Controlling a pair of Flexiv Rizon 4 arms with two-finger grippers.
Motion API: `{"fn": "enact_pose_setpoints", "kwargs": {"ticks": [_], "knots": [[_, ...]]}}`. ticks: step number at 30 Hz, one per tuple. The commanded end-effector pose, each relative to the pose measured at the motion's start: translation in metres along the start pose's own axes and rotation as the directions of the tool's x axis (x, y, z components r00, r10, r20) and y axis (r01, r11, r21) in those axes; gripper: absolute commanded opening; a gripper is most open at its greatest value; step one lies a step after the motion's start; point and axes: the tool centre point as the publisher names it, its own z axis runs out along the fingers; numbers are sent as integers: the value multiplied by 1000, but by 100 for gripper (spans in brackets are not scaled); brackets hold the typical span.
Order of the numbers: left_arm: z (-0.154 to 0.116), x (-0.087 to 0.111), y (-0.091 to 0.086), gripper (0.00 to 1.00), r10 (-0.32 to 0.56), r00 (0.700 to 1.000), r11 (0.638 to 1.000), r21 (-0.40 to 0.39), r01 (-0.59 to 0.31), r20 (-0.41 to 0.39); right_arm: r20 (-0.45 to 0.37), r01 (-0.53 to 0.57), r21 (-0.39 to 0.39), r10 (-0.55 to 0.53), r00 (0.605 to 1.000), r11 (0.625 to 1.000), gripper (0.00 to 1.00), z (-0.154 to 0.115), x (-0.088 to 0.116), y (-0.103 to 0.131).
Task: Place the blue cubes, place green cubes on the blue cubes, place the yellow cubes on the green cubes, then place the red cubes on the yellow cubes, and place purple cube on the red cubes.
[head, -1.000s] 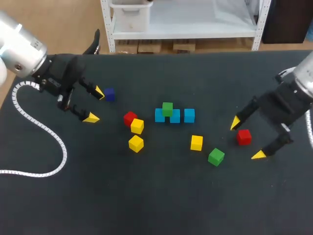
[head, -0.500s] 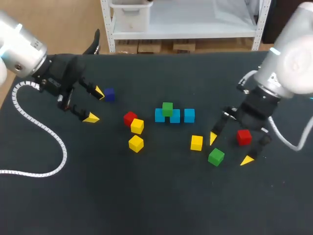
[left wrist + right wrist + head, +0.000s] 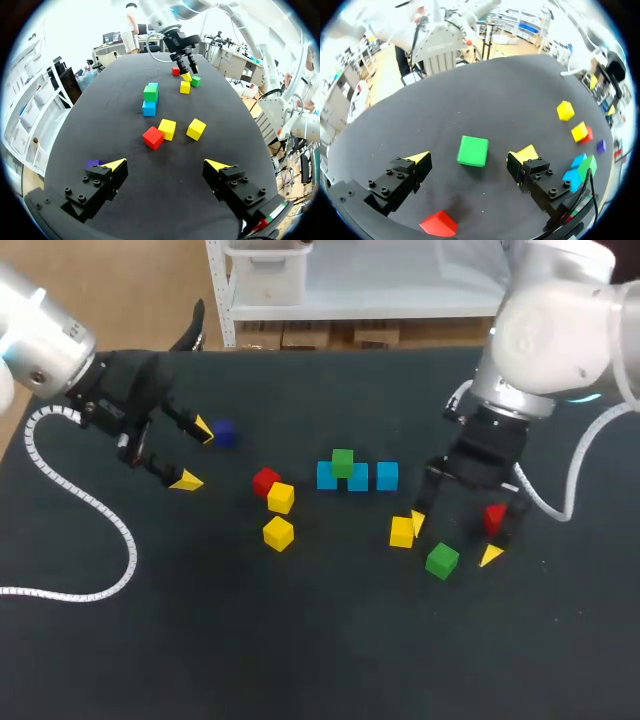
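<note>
Three blue cubes (image 3: 357,478) lie in a row at the middle of the table (image 3: 300,660). They stand just apart from one another. The stacked green cube (image 3: 343,462) rests on the row, over the gap between the left and middle blue cubes.

The loose green cube (image 3: 442,560) lies on the table to the right of the row, nearer the robot. In the right wrist view it sits between the fingertips of the right gripper (image 3: 454,540). That gripper is spread wide, with neither finger touching the cube, and it holds nothing.

The right yellow cube (image 3: 402,531) lies just beside the gripper's left fingertip. The right red cube (image 3: 496,518) lies at the gripper's other finger and is partly hidden by it.

Left of the row, the left red cube (image 3: 265,481) and the upper yellow cube (image 3: 281,497) touch. The lower yellow cube (image 3: 278,533) lies near them, closer to the robot.

The purple cube (image 3: 223,433) lies further left, just beside one fingertip of the left gripper (image 3: 195,453). That gripper is raised over the table, fully spread and empty. A white cable (image 3: 110,530) from the left arm lies in a curve on the table.
</note>
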Motion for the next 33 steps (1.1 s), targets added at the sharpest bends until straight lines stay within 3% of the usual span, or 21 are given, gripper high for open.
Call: {"fn": "enact_pose_setpoints", "kwargs": {"ticks": [1, 8, 30, 32, 33], "knots": [[1, 1, 1, 100, 4, 1000, 1000, 1, -4, 4, -11, -66, 43, 67, 998, 997, 100, -1, 0, 4], [1, 1, 1, 100, 4, 1000, 1000, 1, -4, 4, 19, -190, 132, 189, 982, 973, 100, -3, -1, 9], [1, 1, 1, 100, 4, 1000, 1000, 1, -4, 4, 51, -217, 137, 211, 976, 967, 99, 8, -8, 6], [1, 1, 1, 100, 4, 1000, 1000, 1, -4, 4, 51, -222, 135, 217, 975, 966, 82, 8, -7, 7], [1, 1, 1, 100, 4, 1000, 1000, 1, -4, 4, 51, -224, 135, 219, 974, 965, 66, 8, -7, 7]]}}
